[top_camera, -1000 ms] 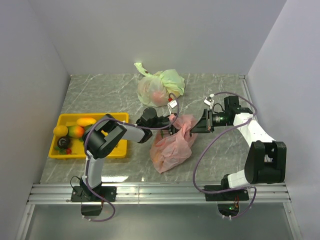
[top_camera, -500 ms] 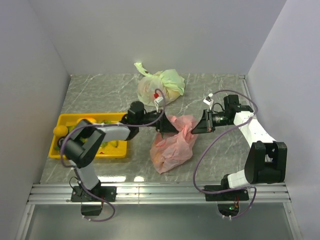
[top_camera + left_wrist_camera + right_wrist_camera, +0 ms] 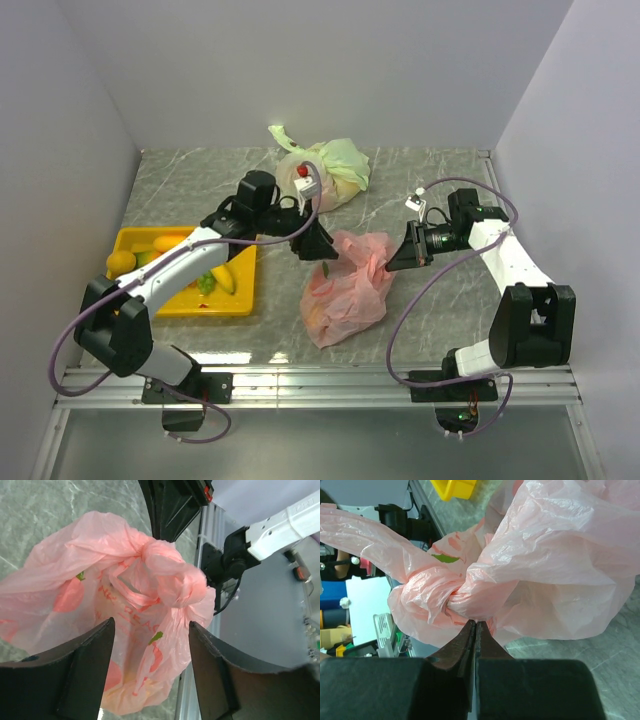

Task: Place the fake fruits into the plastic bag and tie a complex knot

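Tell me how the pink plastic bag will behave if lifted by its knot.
The pink plastic bag would likely hang floppy: its film is thin and crinkled. A yellowish lump shows through its lower end, so it should sag bottom-heavy. The knot looks bunched tight, so the right fingers probably won't slip off it.

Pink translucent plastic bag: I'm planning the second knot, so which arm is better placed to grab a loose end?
Probably left. The left pincer is open and empty, facing the knot in the pink translucent plastic bag. The right pincer is shut on plastic beside that knot, anchoring it.
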Robot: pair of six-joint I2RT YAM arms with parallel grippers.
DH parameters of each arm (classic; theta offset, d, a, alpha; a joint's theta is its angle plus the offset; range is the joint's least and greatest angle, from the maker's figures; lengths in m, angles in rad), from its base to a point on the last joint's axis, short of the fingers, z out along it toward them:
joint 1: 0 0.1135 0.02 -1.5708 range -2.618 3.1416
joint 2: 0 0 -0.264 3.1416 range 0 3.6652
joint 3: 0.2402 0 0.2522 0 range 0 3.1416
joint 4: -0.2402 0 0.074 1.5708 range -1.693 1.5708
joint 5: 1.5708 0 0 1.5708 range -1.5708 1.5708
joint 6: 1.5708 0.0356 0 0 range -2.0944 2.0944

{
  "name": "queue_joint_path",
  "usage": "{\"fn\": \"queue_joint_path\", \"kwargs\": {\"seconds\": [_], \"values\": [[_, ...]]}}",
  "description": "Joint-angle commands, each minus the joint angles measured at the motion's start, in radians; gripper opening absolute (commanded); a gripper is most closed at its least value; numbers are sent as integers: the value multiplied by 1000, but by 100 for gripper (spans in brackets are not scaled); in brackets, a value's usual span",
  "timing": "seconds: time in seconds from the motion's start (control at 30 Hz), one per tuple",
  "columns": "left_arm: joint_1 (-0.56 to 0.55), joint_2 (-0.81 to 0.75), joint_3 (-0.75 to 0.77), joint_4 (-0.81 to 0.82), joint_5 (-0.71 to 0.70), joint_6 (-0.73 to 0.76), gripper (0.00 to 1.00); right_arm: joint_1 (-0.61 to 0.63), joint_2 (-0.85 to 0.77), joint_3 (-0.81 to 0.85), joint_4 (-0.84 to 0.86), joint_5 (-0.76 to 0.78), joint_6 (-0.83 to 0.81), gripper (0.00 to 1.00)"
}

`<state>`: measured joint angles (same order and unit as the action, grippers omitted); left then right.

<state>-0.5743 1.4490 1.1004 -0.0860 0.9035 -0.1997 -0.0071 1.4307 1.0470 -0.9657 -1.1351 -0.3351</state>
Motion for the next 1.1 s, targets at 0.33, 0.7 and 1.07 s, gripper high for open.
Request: {"fn": "queue_joint_path", "kwargs": {"seconds": [0.33, 0.7, 1.07], "values": [[-156, 74, 197, -120, -156, 83, 71, 29, -38, 59, -48, 9, -47, 0], [-27, 94, 110, -170, -219, 54, 0, -43, -55, 119, -142, 63, -136, 0], [162, 34, -48, -259, -366, 111, 0, -316, -26, 124, -239, 322, -376, 0]]}}
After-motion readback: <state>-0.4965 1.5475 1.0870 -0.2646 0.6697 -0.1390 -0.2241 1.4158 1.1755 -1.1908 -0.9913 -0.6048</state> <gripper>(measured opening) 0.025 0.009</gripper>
